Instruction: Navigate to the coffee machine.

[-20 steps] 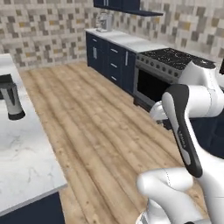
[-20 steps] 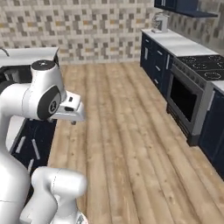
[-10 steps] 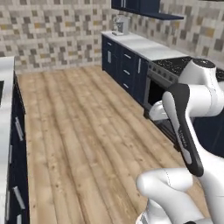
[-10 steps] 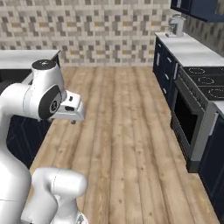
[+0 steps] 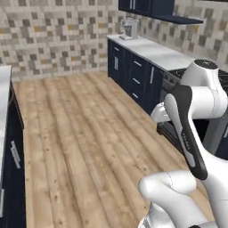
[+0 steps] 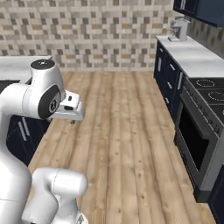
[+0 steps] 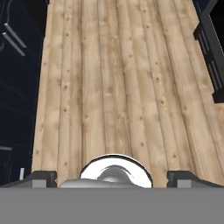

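The coffee machine [image 5: 129, 29], a small silver-grey box, stands at the far end of the white counter by the tiled back wall; in the right base view the coffee machine [image 6: 178, 29] sits at the upper right. It is still far off across the wooden floor. My gripper [image 7: 113, 177] hangs above the floor planks, its dark fingertips [image 7: 43, 178] spread wide and open with nothing between them. The hand [image 6: 70, 107] is held up in front of the arm, also seen as the hand [image 5: 160, 113] beside the right-hand cabinets.
Navy cabinets under a white counter [image 5: 153, 51] run along the right, with a stove and oven [image 6: 197, 140] close by. A navy island with a pale top [image 6: 17, 70] borders the left. The wooden floor [image 5: 80, 133] stretches open between them up to the tiled wall.
The whole scene has shifted as the base drove and turned: the left island has slid to the edge, and the right counter with the coffee machine has come further into view. The arm keeps its pose.
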Tool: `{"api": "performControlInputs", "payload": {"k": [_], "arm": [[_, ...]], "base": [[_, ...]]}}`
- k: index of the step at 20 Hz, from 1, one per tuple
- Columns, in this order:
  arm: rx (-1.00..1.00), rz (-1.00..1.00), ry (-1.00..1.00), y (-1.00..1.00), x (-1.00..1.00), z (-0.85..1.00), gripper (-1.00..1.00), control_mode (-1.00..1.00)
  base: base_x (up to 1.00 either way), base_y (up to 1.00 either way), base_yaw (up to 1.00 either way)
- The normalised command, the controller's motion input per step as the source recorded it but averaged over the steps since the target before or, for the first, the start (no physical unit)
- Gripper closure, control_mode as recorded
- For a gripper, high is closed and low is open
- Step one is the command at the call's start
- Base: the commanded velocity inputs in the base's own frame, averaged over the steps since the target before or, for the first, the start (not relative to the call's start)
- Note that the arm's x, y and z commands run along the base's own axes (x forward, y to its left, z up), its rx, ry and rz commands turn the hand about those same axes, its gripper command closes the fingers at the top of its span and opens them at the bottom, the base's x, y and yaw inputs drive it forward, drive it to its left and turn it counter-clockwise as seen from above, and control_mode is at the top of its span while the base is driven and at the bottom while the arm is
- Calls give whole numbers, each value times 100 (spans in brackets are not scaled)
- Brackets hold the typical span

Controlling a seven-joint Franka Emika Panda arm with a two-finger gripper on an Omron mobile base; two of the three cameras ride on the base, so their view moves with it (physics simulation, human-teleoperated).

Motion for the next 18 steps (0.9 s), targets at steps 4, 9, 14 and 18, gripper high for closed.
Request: {"api": "performControlInputs", "payload": {"k": [4, 9, 14, 18], "arm": [[0, 0, 0, 0, 0, 0, -100, 100], [0, 0, 0, 0, 0, 0, -100, 100], [0, 0, 0, 0, 0, 0, -100, 100], [0, 0, 0, 0, 0, 0, -100, 100]], "base": [[100, 21, 0], [100, 8, 0], [100, 8, 1], [100, 9, 5]]}}
